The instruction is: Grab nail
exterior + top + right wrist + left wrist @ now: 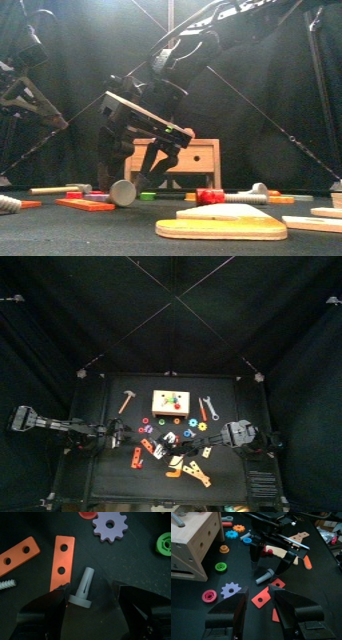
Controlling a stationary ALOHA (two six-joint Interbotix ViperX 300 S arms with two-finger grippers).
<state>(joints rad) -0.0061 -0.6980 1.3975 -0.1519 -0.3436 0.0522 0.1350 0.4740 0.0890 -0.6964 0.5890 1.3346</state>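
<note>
The nail (83,587) is a grey plastic peg with a round head, lying flat on the black table. My right gripper (92,593) is open, low over it, with one jaw on each side of the shaft and neither touching it. In the front view the right gripper (150,172) hangs just above the nail (123,190). The left wrist view shows the nail (264,575) under the right gripper (271,562). My left gripper (259,607) is open and empty, a short way back from the nail.
A wooden box with holes (170,402) stands at the table's middle back, with a hammer (127,399) and a wrench (209,408) beside it. Orange strips (61,562), a purple gear (110,524), a green ring (163,542) and a white screw (7,583) lie near the nail. Wooden plates (221,226) lie at the front.
</note>
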